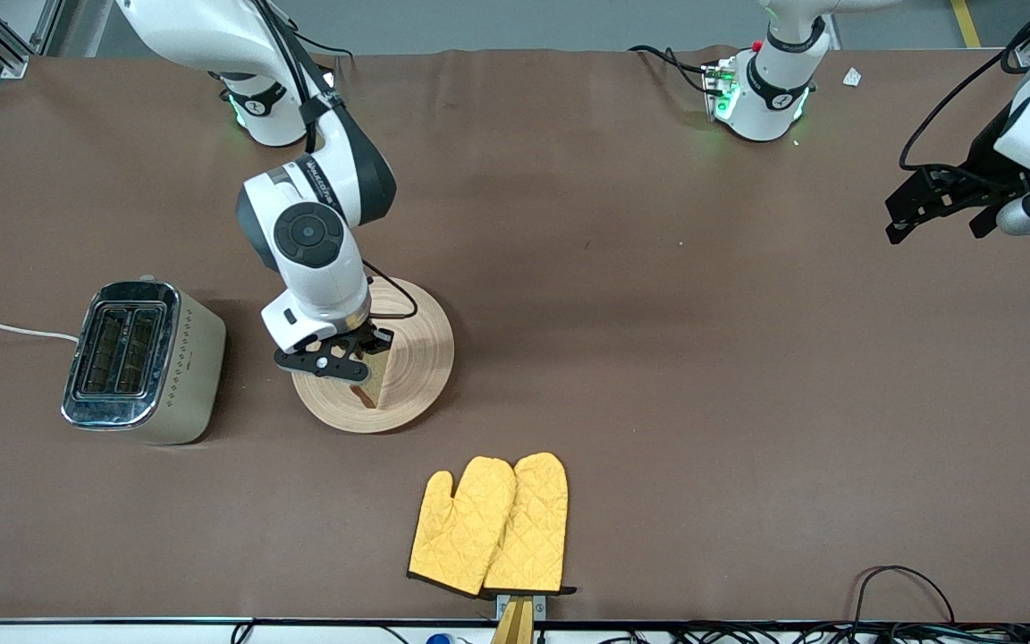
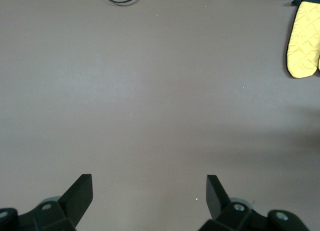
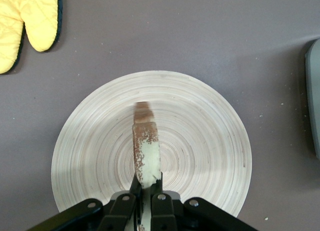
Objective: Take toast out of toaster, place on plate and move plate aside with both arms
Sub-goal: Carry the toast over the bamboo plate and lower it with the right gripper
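Note:
The round wooden plate (image 1: 412,358) lies beside the toaster, toward the right arm's end of the table. My right gripper (image 1: 361,356) is over the plate and shut on the toast (image 1: 375,383), holding the slice on edge above the plate's middle. In the right wrist view the toast (image 3: 145,151) stands edge-on between the shut fingers of the right gripper (image 3: 148,186), with the plate (image 3: 210,136) beneath. My left gripper (image 1: 940,215) hangs open and empty over bare table at the left arm's end; in the left wrist view the left gripper (image 2: 149,188) has its jaws wide apart.
A silver toaster (image 1: 144,360) with empty slots stands at the right arm's end. Two yellow oven mitts (image 1: 493,526) lie near the front edge, nearer the camera than the plate; one also shows in the left wrist view (image 2: 304,38) and the right wrist view (image 3: 27,21).

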Tool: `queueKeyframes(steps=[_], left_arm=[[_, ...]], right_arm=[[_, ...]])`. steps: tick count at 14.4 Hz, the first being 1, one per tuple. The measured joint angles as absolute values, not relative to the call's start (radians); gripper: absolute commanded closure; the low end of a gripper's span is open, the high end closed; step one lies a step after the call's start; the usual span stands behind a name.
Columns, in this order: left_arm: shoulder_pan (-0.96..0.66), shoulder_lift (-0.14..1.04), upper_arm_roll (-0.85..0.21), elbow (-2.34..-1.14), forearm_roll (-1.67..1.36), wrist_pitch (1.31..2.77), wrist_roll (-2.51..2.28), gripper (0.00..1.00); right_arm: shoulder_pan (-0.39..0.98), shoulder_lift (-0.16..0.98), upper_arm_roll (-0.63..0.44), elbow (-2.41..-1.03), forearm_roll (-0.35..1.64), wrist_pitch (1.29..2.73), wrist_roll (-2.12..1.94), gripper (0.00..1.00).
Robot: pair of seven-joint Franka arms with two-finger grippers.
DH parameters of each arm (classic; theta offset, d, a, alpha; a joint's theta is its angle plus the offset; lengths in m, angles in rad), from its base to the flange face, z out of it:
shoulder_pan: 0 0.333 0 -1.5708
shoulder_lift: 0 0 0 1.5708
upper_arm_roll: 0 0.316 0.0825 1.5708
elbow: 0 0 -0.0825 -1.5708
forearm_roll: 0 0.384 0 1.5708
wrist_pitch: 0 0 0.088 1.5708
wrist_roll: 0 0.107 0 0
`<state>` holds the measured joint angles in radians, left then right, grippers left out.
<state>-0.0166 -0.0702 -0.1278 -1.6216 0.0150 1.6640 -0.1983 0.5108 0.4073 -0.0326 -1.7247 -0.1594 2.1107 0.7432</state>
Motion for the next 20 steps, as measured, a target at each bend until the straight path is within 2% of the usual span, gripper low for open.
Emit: queueKeyframes(steps=[9, 17, 18, 19, 20], left_arm=[[-0.016, -0.070, -0.128, -1.622, 0.015, 1.664, -0.198, 0.00], [-0.016, -0.070, -0.128, -1.622, 0.015, 1.664, -0.198, 0.00], [-0.016, -0.070, -0.128, -1.622, 0.015, 1.664, -0.198, 0.00], [-0.016, -0.070, -0.128, -1.622, 0.015, 1.664, -0.198, 0.00], [-0.016, -0.070, -0.128, -1.622, 0.015, 1.664, -0.198, 0.00]], right_arm=[[0.591, 0.466, -0.034, -1.733, -0.163, 2.132, 0.877, 1.00], [0.586, 0.470, -0.057, -1.912, -0.370, 2.236, 0.876, 0.99], [0.581, 0.469, -0.060, -1.926, -0.389, 2.238, 0.876, 0.88], [0.573, 0.469, -0.061, -1.938, -0.402, 2.243, 0.876, 0.62], [0.565, 0.469, -0.061, -1.945, -0.409, 2.245, 0.876, 0.30]])
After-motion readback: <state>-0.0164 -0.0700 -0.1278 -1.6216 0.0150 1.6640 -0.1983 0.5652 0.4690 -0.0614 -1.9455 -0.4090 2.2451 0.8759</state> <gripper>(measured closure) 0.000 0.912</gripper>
